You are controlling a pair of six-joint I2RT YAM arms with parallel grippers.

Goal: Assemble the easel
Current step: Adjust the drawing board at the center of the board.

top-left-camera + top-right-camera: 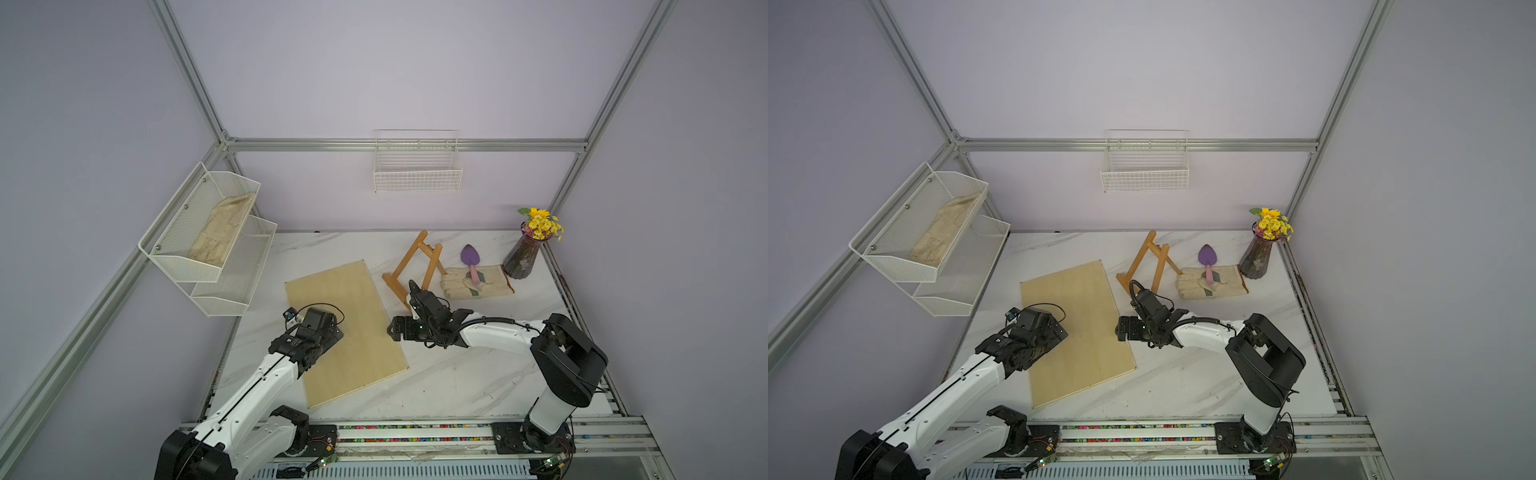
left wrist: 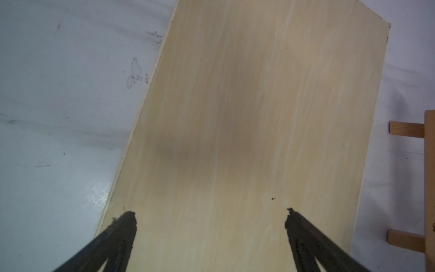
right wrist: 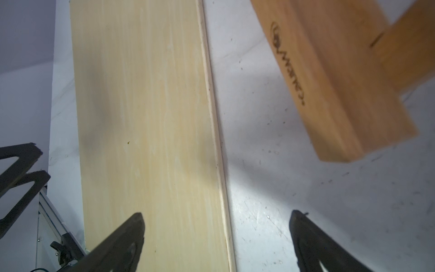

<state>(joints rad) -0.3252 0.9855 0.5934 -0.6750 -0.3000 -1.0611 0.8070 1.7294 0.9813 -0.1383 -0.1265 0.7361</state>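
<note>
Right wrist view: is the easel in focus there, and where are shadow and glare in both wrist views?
Right wrist view: the easel is close and blurred, its burnt lettering smeared; a bright patch lies on the table. Left wrist view: sharper; a soft dark shadow falls on the middle of the board, glare on the table beside it.

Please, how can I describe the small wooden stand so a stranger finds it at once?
Look at the far half of the white marble-patterned table. There, between the large flat pale wooden board and the cream work glove, is the small orange-brown wooden A-frame easel. It alone is built of thin slanted bars, and it is more orange than the board.
</note>
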